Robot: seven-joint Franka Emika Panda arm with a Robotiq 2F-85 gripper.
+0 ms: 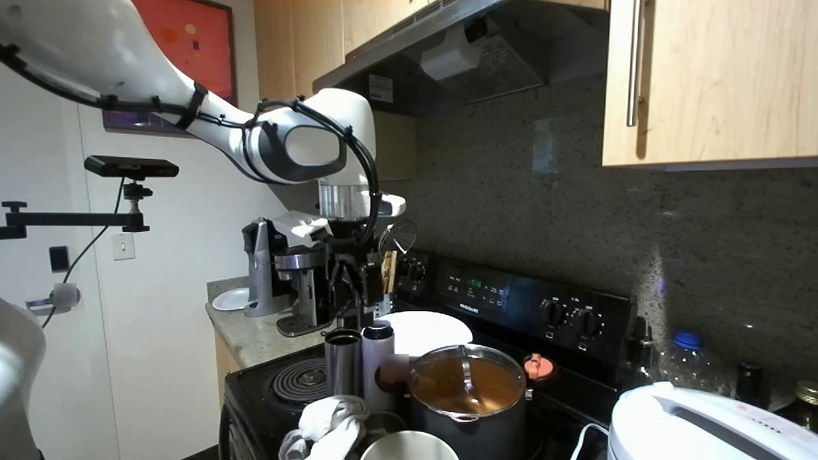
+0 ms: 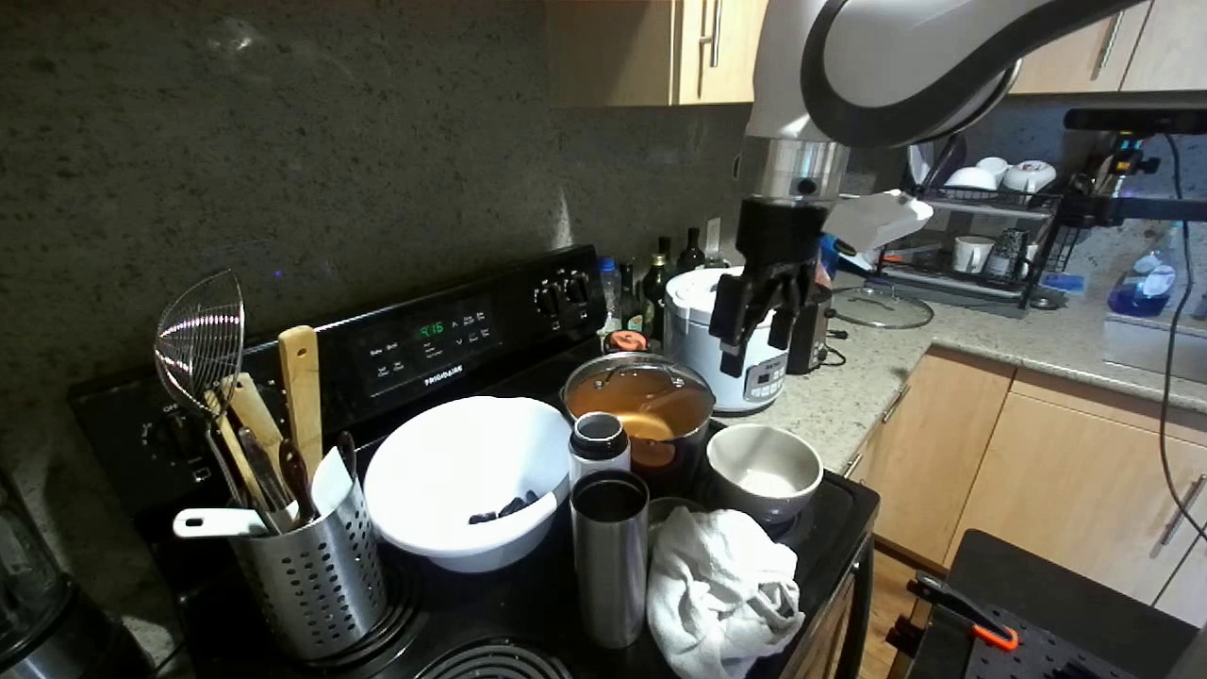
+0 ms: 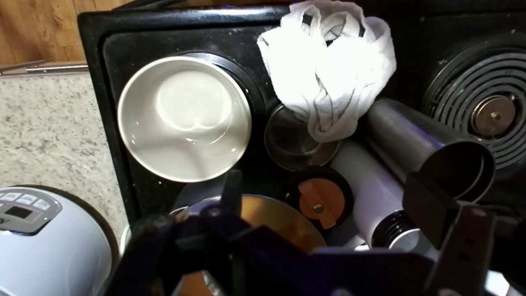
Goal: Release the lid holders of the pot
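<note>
Upright on a black stove (image 2: 519, 604), a round, dark, smooth-walled pot (image 1: 486, 427) with a shiny, level rim and a vertical central axis. Topped by a seemingly see-through lid (image 2: 651, 415), amber-brown inside, with a curved metal strip (image 1: 467, 375) reaching from the far rim toward the middle in an exterior view. Flanked on opposite sides by a black-and-orange side piece (image 1: 539, 366), toward the control panel (image 1: 521, 306), and a matching orange-tabbed disc (image 3: 321, 202), just beside a satiny white bottle (image 3: 372, 193); widest along the line between those two. Raised above the stove and apart from the pot, a black gripper (image 2: 756, 358), pointing down, with angular fingers (image 3: 233, 193) spread wide apart. Near the pot in the wrist view, a glossy cream bowl (image 3: 181, 135), a crumpled white towel (image 3: 326, 70) in soft, looping folds, and a brushed-steel tumbler (image 3: 415, 131), tall, cylindrical and open-mouthed. Just beside the bottle in an exterior view, a broad, smooth white bowl (image 2: 443, 462) with small dark pieces (image 2: 514, 506) inside.
</note>
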